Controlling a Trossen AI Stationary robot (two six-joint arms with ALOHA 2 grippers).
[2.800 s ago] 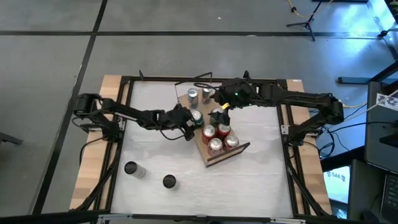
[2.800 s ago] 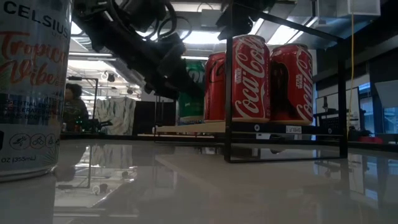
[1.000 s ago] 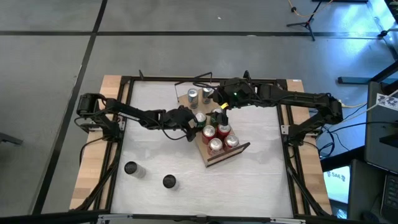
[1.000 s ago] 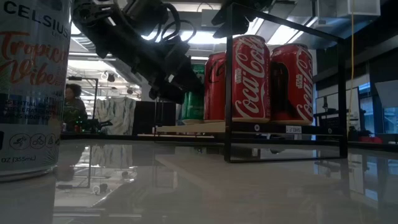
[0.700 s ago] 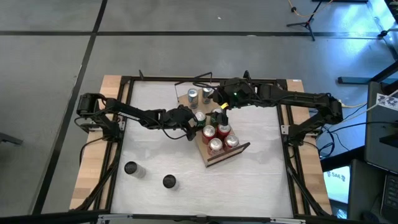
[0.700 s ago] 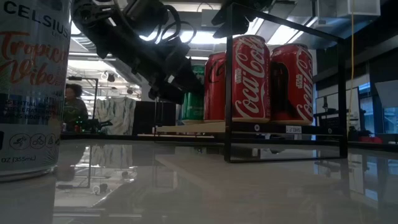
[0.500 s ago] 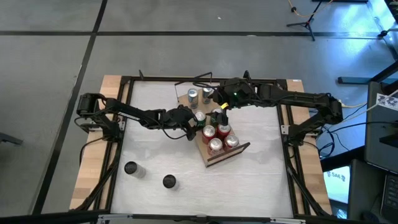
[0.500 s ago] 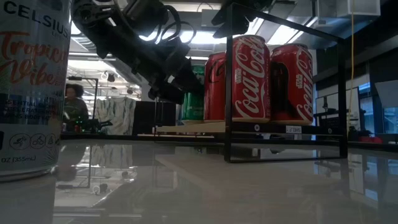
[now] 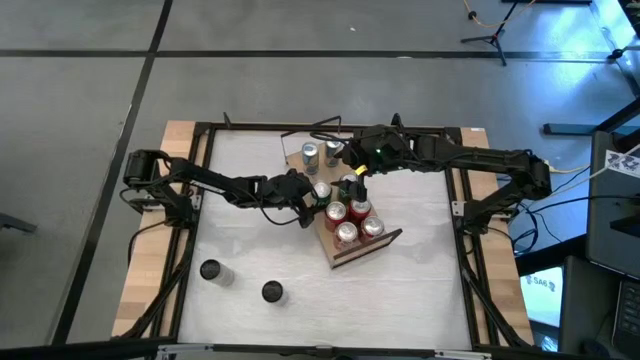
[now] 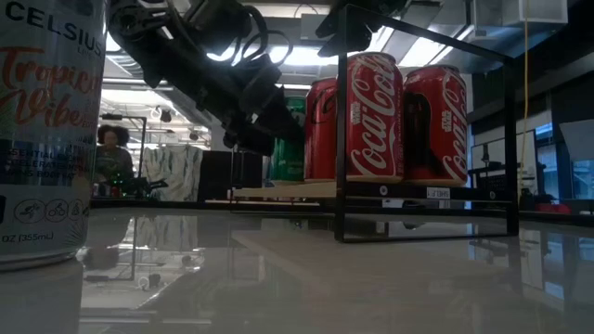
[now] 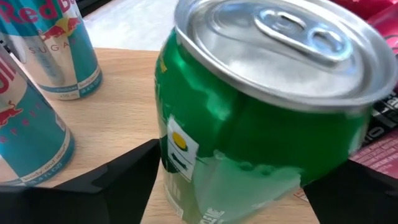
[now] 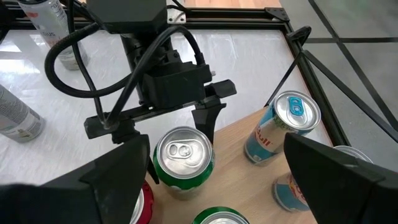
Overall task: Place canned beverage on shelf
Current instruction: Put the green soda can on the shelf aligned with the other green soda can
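Note:
The shelf (image 9: pixel 324 229) is a light-wood board lying on the table, with a dark rim (image 9: pixel 368 250) at its near end and a black wire frame (image 9: pixel 312 135) at its far end. Red cola cans (image 9: pixel 347 222) stand on it. My left gripper (image 9: pixel 311 193) reaches in from the table's left and is open around a green can (image 9: pixel 320 189) at the board's left edge; the can also shows in the left wrist view (image 11: pixel 249 124) and the right wrist view (image 12: pixel 182 157). My right gripper (image 9: pixel 353 183) hangs open above the board, right of the green can, empty. My left gripper has the green can's side wall (image 11: pixel 171 155) between its two fingers, one on each side below the silver top. The fingers (image 12: pixel 207 122) come from the table's left, slanting down. The can is upright, its base at the board; whether it rests there I cannot tell.
Two blue-and-silver cans (image 9: pixel 311 153) (image 9: pixel 333 150) stand at the board's far end, and a second green can (image 12: pixel 217 217) beside the red ones. Two loose cans (image 9: pixel 210 271) (image 9: pixel 272 291) stand on the table's near left; one fills the low view's left (image 10: pixel 46 130). A person (image 10: pixel 109 153) is in the room behind.
Nothing has visibly moved in the last second. Before that my left gripper opened wider at the green can.

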